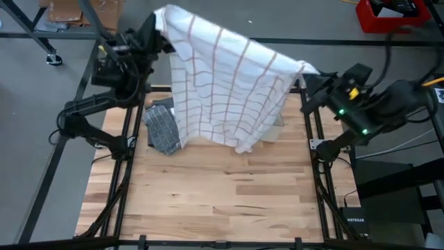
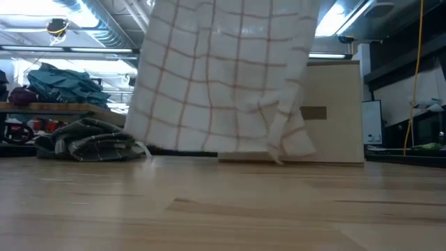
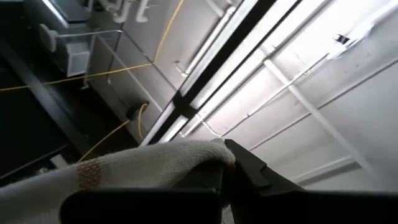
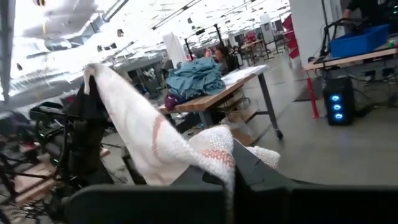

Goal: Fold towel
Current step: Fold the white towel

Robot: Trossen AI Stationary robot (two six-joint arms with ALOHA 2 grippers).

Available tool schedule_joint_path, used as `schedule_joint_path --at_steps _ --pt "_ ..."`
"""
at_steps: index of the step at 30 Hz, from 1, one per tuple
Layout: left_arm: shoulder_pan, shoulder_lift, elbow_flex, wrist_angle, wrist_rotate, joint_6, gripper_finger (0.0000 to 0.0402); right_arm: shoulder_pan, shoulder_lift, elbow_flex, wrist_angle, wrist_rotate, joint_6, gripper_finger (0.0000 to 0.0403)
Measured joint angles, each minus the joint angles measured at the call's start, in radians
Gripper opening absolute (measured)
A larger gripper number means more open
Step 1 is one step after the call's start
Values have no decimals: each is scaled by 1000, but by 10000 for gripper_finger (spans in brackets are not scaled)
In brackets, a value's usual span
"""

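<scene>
**Towel corner pinched under the ceiling**

The left gripper [image 3: 227,171] has its dark fingers [image 3: 261,177] closed on a corner of the white towel [image 3: 143,168], which carries a reddish stripe. Behind run ceiling beams, bright light strips and a yellow cable [image 3: 118,130].

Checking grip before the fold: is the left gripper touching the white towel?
Touching. The left wrist view shows the left gripper shut on the white towel corner.
</scene>
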Motion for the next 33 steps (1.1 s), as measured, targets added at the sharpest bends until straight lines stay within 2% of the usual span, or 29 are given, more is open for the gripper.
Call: schedule_joint_path --at_steps 4,9,14,18,22,26,33 --pt "23 60 147 -88 61 -29 0 0 -41 0 15 -52 -6 0" --pt "25 91 285 -243 189 -19 0 0 -77 0 15 -142 -6 0" --pt "-17 61 354 -425 311 30 0 1 -85 0 11 -229 -3 0" --pt "-87 16 362 -578 325 68 0 1 -85 0 -35 -306 62 0" --pt "-180 -26 362 -728 325 124 0 1 -85 0 -189 -411 238 0" --pt "-297 -60 362 -904 325 136 0 1 -74 0 -391 -545 508 0" --pt "-506 -98 362 -1251 324 49 0 1 0 0 -591 -799 867 0"
